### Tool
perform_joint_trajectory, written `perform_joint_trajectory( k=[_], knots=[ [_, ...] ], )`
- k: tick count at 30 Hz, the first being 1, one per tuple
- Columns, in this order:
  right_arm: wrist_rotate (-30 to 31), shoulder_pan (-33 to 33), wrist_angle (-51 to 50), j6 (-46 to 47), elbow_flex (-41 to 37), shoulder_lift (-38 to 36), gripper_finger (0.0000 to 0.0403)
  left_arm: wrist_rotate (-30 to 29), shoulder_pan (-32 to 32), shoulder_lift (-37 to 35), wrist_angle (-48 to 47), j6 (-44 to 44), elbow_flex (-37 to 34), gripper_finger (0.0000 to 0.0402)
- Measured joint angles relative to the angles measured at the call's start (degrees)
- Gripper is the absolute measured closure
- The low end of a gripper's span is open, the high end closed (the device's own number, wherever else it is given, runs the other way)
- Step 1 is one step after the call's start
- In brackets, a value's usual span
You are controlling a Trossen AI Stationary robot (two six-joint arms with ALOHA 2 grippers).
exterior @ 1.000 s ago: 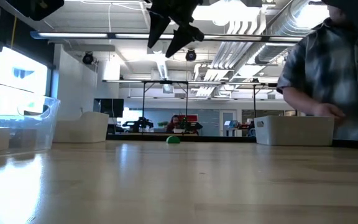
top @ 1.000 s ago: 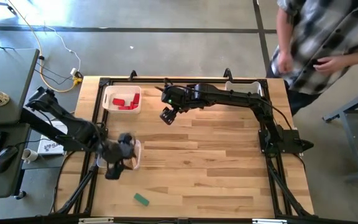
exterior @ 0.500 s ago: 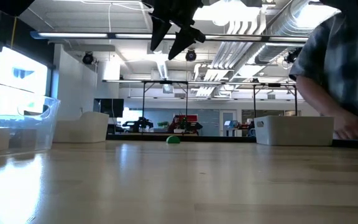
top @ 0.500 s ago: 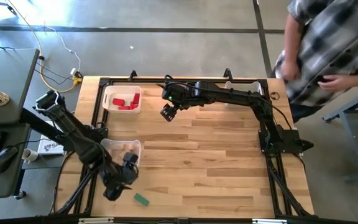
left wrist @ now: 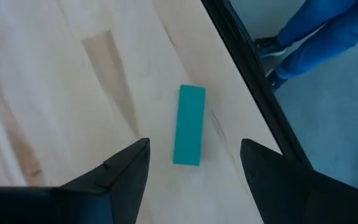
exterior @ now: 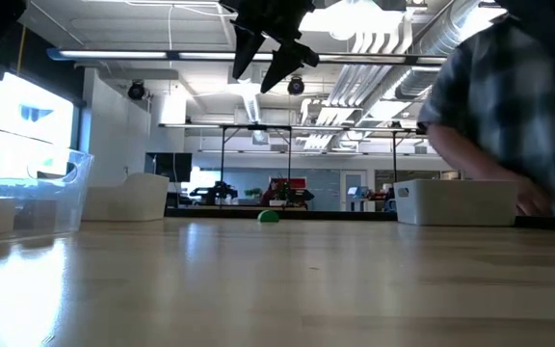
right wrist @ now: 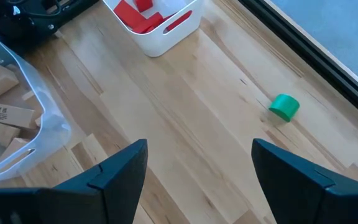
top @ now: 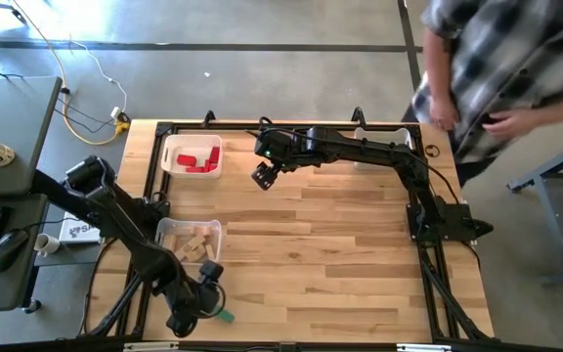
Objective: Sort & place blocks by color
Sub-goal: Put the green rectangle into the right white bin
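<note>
A green bar block (left wrist: pixel 189 125) lies flat on the table by its near edge (top: pixel 224 315). My left gripper (left wrist: pixel 194 145) hovers over it, open, one finger on either side of the bar's end; I see no touch (top: pixel 206 307). My right gripper (right wrist: pixel 199 144) is open and raised above the far middle of the table (top: pixel 265 174) (exterior: pixel 268 58), holding nothing. Red blocks (top: pixel 198 158) lie in a white bin (right wrist: pixel 179 25). Plain wood blocks (top: pixel 192 246) lie in a clear bin (right wrist: pixel 39 134). A small green round block (right wrist: pixel 284 106) rests on the table (exterior: pixel 269 216).
Another white bin (exterior: pixel 456 202) stands at the far right side, partly under the right arm (top: pixel 360 137). A black frame rail (left wrist: pixel 247 68) runs along the table's edge beside the green bar. A person in a plaid shirt (top: pixel 516 59) stands past the far right corner.
My left gripper has swung from above the clear bin toward the table's near edge and now hangs over the green bar. The plain wood blocks in the clear bin have come into sight. My right gripper has drifted slightly toward the far edge. The person has shifted.
</note>
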Motion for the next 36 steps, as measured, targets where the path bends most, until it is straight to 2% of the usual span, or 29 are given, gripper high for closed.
perform_joint_trajectory(
  k=[15,31,36],
  knots=[
    [0.0,0.0,0.0,0.0,0.0,0.0,0.0128,0.8,0.0,9.3,4.2,0.5,0.0,0.0165],
    [0.0,0.0,0.0,0.0,0.0,0.0,0.0128,1.8,0.2,15.0,6.3,1.7,0.0,0.0165],
    [0.0,0.0,0.0,0.0,0.0,0.0,0.0128,2.0,0.6,15.3,6.7,1.5,0.0,0.0186]
  ],
)
